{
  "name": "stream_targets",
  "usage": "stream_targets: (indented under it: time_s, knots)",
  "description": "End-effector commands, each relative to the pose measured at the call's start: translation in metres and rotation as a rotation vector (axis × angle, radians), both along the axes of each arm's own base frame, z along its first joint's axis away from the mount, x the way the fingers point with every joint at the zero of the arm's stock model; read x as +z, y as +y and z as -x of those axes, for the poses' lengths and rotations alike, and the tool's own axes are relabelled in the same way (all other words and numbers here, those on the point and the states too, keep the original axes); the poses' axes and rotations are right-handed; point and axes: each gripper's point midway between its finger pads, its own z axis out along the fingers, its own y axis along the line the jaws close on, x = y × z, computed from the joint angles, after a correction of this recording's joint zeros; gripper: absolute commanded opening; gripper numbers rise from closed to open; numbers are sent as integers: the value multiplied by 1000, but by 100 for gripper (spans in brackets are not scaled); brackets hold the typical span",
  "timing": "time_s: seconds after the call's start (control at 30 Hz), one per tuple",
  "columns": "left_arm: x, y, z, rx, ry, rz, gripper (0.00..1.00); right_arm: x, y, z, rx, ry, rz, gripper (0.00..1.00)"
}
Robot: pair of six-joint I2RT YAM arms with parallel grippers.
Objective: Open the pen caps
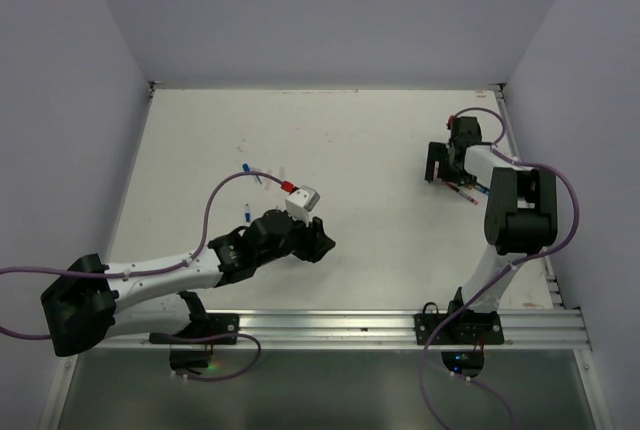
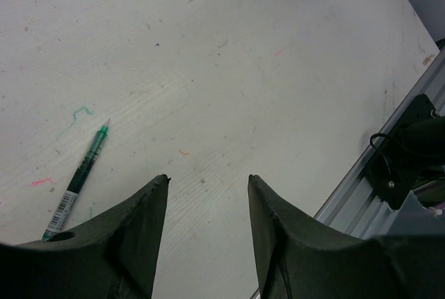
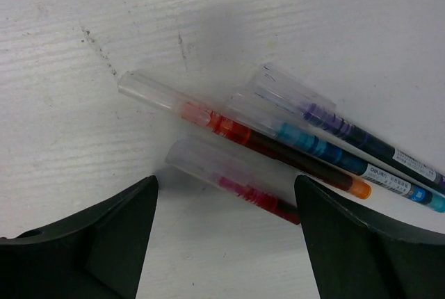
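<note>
Several pens lie side by side under my right gripper [image 3: 226, 182], each with a clear pen cap over its tip. The nearest, a magenta-red pen [image 3: 261, 198], has its cap [image 3: 195, 162] lying between the open fingers, untouched. Behind it are an orange-red pen [image 3: 278, 149], a teal one [image 3: 334, 154] and a purple one [image 3: 361, 135]. From above the bundle [image 1: 462, 188] shows beside the right gripper [image 1: 442, 176]. My left gripper [image 2: 208, 177] is open and empty over bare table; a green pen [image 2: 83, 167] with a bare tip lies to its left.
From above, a pale pen with a blue end [image 1: 256, 175] and a small blue-ended piece [image 1: 245, 213] lie left of the left gripper [image 1: 316, 241]. The metal rail [image 1: 340, 328] runs along the near edge. Purple walls close in the table on three sides.
</note>
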Motion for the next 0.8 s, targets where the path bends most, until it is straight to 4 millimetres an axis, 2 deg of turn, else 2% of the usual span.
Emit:
stream_targets:
  time_s: [0.0,0.23,0.27,0.4,0.53,0.57,0.77]
  knots:
    - [7,-1,-3,2,-31,21,53,-12,5,7,12,25,-14,82]
    - [10,2,-2,8,-31,25,53,-15,14,17,39,54,-3,72]
    - [9,2,-1,8,-27,24,53,-15,26,18,67,55,-4,70]
    - [9,4,-1,15,-21,24,53,-18,38,24,86,66,-11,63]
    - [8,7,2,20,-7,28,53,-27,47,31,102,102,-15,48]
    - [7,8,3,24,-1,27,53,-28,50,32,111,109,-12,42]
    - [7,15,7,44,19,41,53,-36,45,39,102,148,38,42]
